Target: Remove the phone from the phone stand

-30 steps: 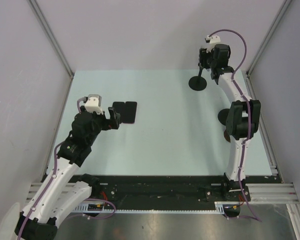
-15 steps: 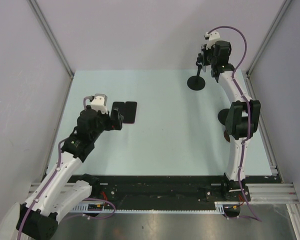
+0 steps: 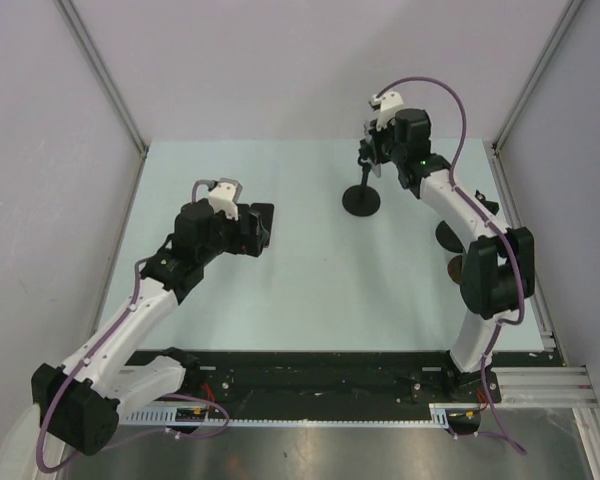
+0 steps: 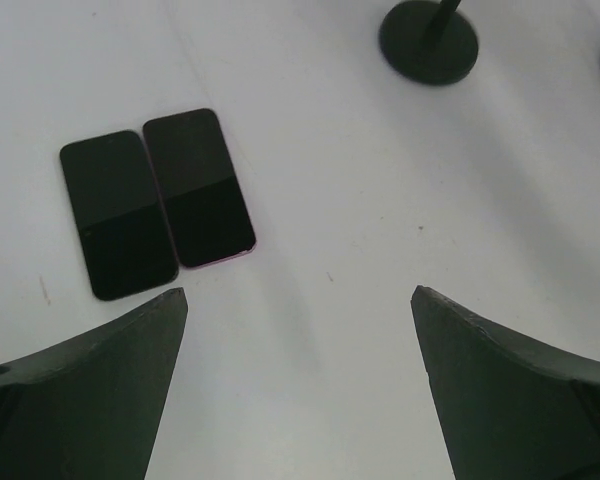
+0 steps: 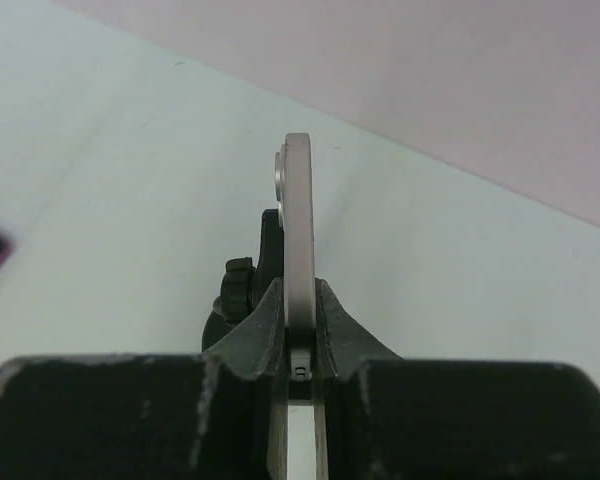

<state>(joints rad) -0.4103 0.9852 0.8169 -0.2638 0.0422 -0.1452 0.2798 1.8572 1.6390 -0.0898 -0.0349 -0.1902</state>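
Observation:
The phone (image 5: 300, 220) shows edge-on as a thin silver slab in the right wrist view. It stands upright against the black head of the phone stand (image 5: 242, 288). My right gripper (image 5: 300, 290) is shut on its lower edge, one finger on each face. From above, the right gripper (image 3: 373, 150) hangs over the stand's round black base (image 3: 362, 201) at the back of the table. My left gripper (image 4: 299, 292) is open and holds nothing. It hovers beside two dark phones (image 4: 198, 187) lying flat side by side.
The flat phones (image 3: 264, 222) lie left of centre, partly under the left gripper (image 3: 250, 232). A dark disc (image 3: 447, 235) sits on the table by the right arm. Grey walls close the table's left, back and right sides.
The right gripper shut on the phone. It and the stand then shifted left and toward the near edge. The left arm swung right, over the flat phones.

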